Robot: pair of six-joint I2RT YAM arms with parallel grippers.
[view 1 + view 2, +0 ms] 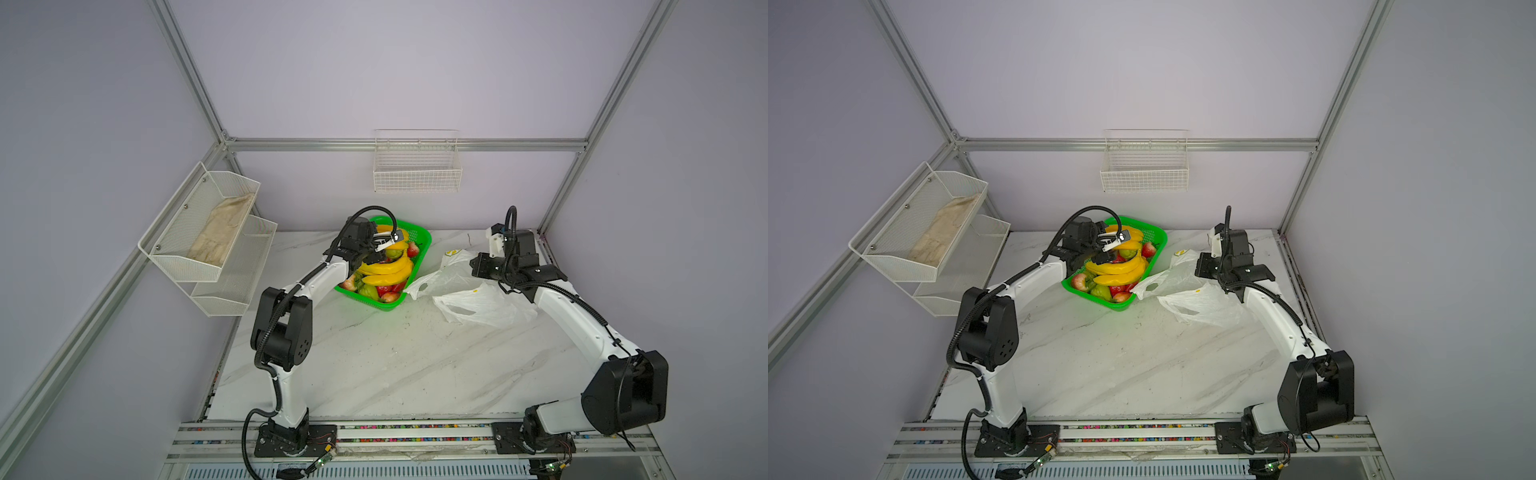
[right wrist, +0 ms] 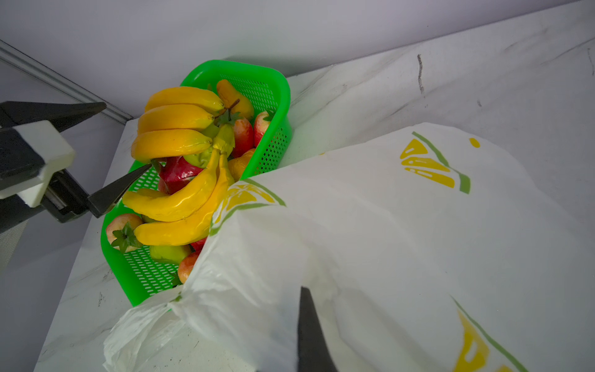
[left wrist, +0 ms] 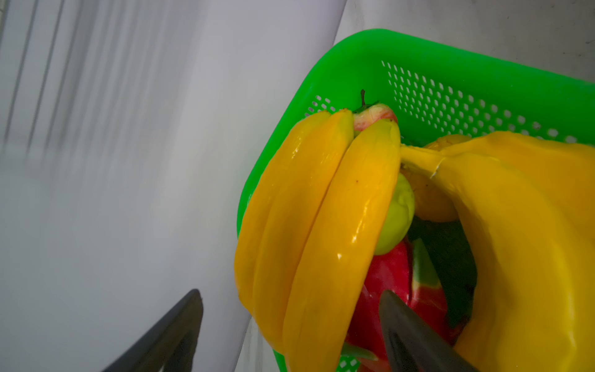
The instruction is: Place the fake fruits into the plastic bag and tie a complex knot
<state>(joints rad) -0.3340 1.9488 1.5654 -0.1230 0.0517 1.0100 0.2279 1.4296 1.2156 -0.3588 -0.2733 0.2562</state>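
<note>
While the fruits (image 1: 386,272) lie heaped in the green basket (image 1: 423,240) in a top view, we see the bag (image 1: 478,305) just beside it, limp and untied. In the left wrist view, our left gripper (image 3: 289,299) gapes astride the bananas (image 3: 322,209), grasping nothing. In the right wrist view, our right gripper (image 2: 307,312) is clenched on the bag. Loading and knotting remain.
</note>
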